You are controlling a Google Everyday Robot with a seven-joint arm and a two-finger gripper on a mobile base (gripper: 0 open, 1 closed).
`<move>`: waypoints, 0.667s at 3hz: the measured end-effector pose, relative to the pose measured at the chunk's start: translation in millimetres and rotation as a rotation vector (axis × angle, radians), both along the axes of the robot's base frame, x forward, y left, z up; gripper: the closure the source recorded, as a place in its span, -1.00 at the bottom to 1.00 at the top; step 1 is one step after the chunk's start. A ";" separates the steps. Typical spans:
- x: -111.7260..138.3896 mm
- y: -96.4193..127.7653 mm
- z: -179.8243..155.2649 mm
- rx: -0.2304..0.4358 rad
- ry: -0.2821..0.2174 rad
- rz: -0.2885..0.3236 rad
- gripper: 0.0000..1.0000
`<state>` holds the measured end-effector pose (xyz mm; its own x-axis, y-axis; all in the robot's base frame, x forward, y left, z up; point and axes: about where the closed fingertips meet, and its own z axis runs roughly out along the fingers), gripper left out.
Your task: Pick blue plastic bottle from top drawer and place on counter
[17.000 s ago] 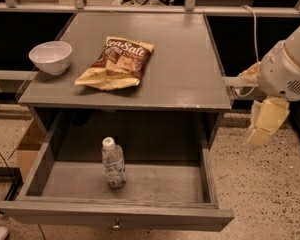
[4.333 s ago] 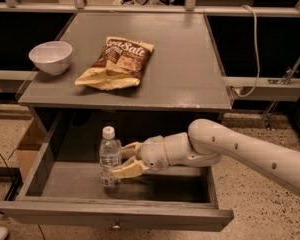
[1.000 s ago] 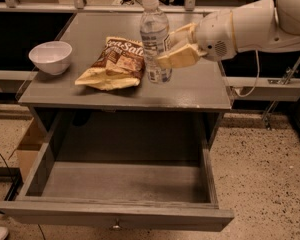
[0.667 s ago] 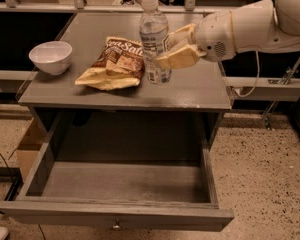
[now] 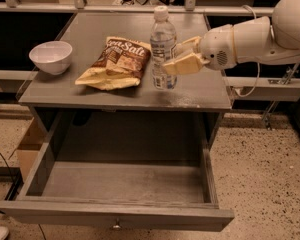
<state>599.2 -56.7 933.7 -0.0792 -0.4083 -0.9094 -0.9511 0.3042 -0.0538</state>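
The blue plastic bottle, clear with a white cap, stands upright on the counter, just right of the chip bag. Its base is at or just above the counter top. My gripper reaches in from the right and is shut on the bottle's lower half, with one beige finger in front of it and the other behind. The top drawer is pulled fully open below the counter, and its inside is bare.
A brown and yellow chip bag lies mid-counter. A white bowl sits at the counter's left edge. A cardboard box stands on the floor to the left of the drawer. Dark side shelves flank the cabinet.
The gripper has moved the bottle slightly right and down, toward the counter top beside the chip bag. Long before, the bottle stood in the open drawer.
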 end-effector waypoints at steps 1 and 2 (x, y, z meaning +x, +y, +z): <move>3.7 0.5 -2.4 0.011 0.008 -0.003 1.00; 16.8 1.9 -11.0 0.051 0.036 -0.015 1.00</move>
